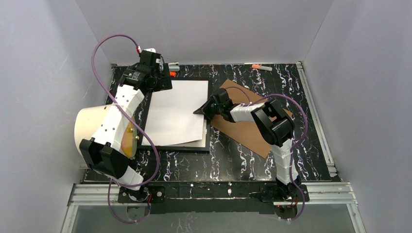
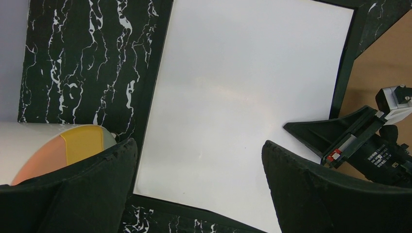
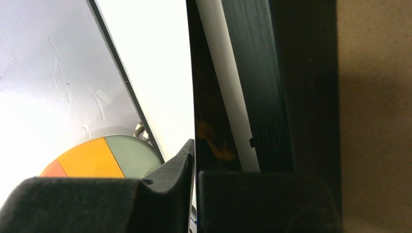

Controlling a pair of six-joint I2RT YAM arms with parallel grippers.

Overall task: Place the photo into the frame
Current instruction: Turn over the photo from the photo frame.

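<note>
The photo lies white back up inside the black frame at the middle of the table. Its right edge is lifted a little off the frame. My right gripper is shut on that edge; in the right wrist view the thin sheet runs between the closed fingers, beside the frame's dark bar. My left gripper hovers open over the frame's far left corner. In the left wrist view its fingers stand wide apart above the photo, holding nothing.
A brown backing board lies right of the frame, under the right arm. A large white cylinder with an orange-yellow end sits by the left arm. Two pens rest at the table's back edge. Grey walls enclose three sides.
</note>
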